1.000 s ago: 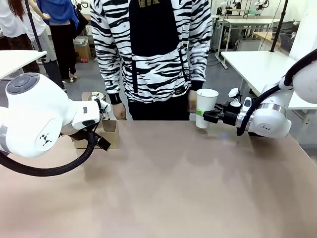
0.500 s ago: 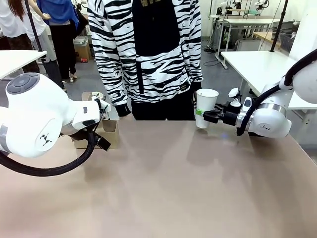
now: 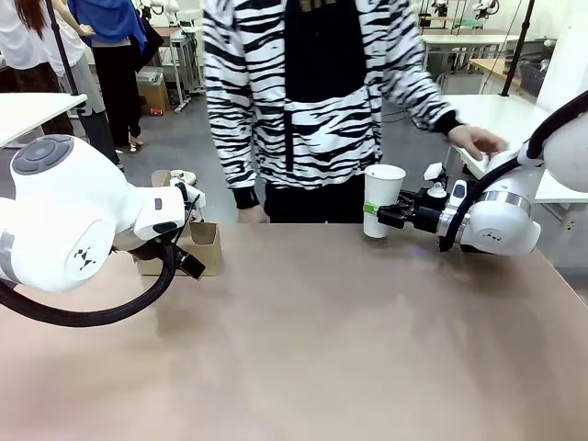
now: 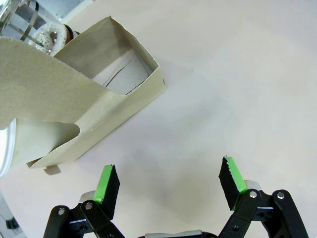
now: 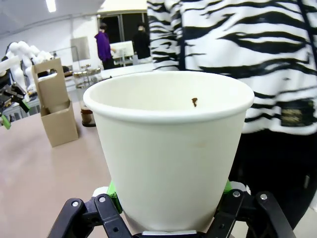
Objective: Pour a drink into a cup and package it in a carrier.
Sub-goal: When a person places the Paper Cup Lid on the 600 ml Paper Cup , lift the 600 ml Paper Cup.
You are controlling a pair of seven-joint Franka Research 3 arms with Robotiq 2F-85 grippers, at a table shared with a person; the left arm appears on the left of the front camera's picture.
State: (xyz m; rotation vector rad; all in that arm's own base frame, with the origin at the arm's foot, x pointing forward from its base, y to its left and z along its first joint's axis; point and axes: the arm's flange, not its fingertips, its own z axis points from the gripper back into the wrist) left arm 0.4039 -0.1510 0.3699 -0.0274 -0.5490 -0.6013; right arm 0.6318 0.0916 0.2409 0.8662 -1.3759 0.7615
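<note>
1. Front view.
   - The right gripper (image 3: 377, 213) is clamped on the lower body of the cup (image 3: 382, 197), near the far edge of the table (image 3: 367, 349), right of centre.
   - The cup is upright and open-topped, with no lid on it. I cannot tell whether its base rests on the table or hangs just above it.
   - The carrier (image 3: 205, 246) stands at the far left of the table, well apart from the cup.
   - The left gripper (image 3: 188, 263) sits just beside the carrier. Its jaw state is not legible from this angle.
   - The person's hand (image 3: 476, 140) rests on the white side table (image 3: 459, 115), away from the cup.

2. Left wrist view.
   - The left gripper (image 4: 169, 182) has its jaws spread wide with nothing between the pads. It hangs over bare table near the carrier (image 4: 99, 111) without touching it.
   - The visible pocket is vacant, showing its pale floor.
   - A glass vessel with metal bands (image 4: 22, 20) stands just behind the carrier. Its contents are not readable.

3. Right wrist view.
   - The cup (image 5: 168, 148) is gripped from both sides by the right gripper (image 5: 168, 197).
   - A small brown speck shows on the inner wall. The liquid level is hidden behind the rim, so I cannot tell whether anything has been poured.
   - The carrier (image 5: 54, 116) is far off across the table.

4. Progress (judgement).
   - Done: the cup is secured.
   - Pour: unconfirmed.
   - Left to do: put the lid on and seat the cup in a carrier pocket.
</note>
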